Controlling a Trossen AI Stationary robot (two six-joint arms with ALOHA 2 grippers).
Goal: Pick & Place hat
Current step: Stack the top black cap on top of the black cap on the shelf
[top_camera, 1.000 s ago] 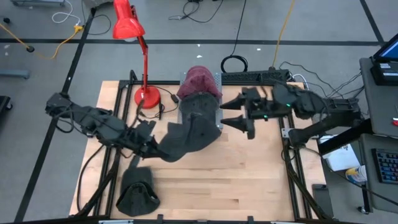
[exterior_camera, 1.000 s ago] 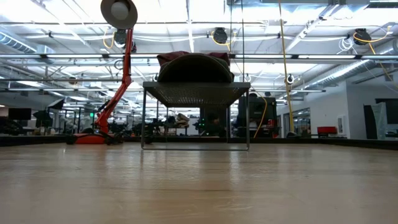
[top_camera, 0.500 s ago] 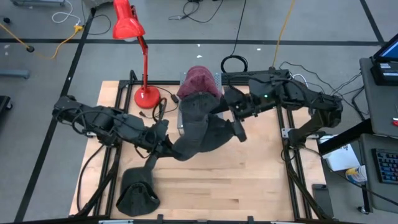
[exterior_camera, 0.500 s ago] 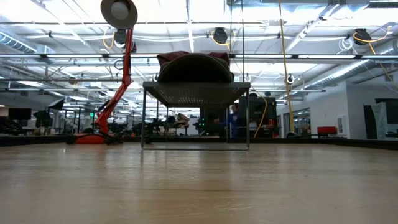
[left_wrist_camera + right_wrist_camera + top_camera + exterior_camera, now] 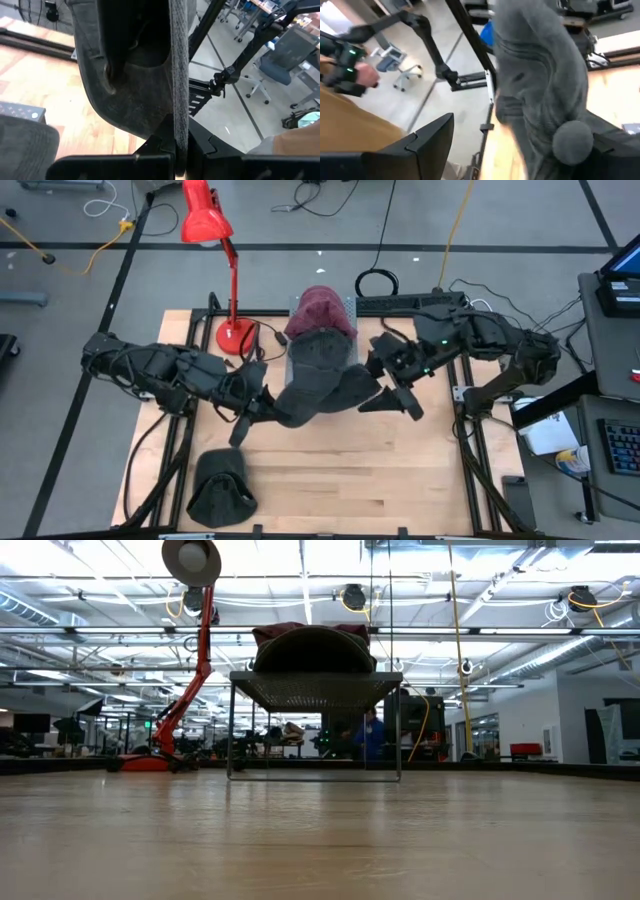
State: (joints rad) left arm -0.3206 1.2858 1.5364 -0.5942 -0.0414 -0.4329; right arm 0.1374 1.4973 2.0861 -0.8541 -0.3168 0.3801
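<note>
A dark grey hat (image 5: 318, 392) with a brim (image 5: 572, 142) hangs in the air in front of the metal rack (image 5: 348, 308), stretched between my two arms. My left gripper (image 5: 254, 406) is shut on the hat's left end. My right gripper (image 5: 380, 385) is open at the hat's right end, with one finger (image 5: 422, 145) on either side of that end. I cannot tell whether it touches the hat. On the rack lie a maroon hat (image 5: 320, 307) and another dark grey hat (image 5: 320, 348). One more dark hat (image 5: 220, 490) lies on the table at the near left. My left gripper pinches the hat's edge (image 5: 178, 135) between its two fingers, coming nearly level from the table's left. The edge runs straight up out of the fingers and the crown bulges to one side. The hat is lifted clear of the table.
A red desk lamp (image 5: 225, 280) stands at the far left of the table, its base (image 5: 237, 335) beside the rack. Cables lie behind the rack. The near half of the wooden table (image 5: 400, 480) is bare but for the dark hat at the left. A person in blue (image 5: 371, 732) shows far off in the low view.
My left gripper has carried the hat's end a little toward the table's right and far side. My right gripper has come in from beside the rack, risen and tipped up, and now stands open around the hat's right end. The hat now reaches farther right.
</note>
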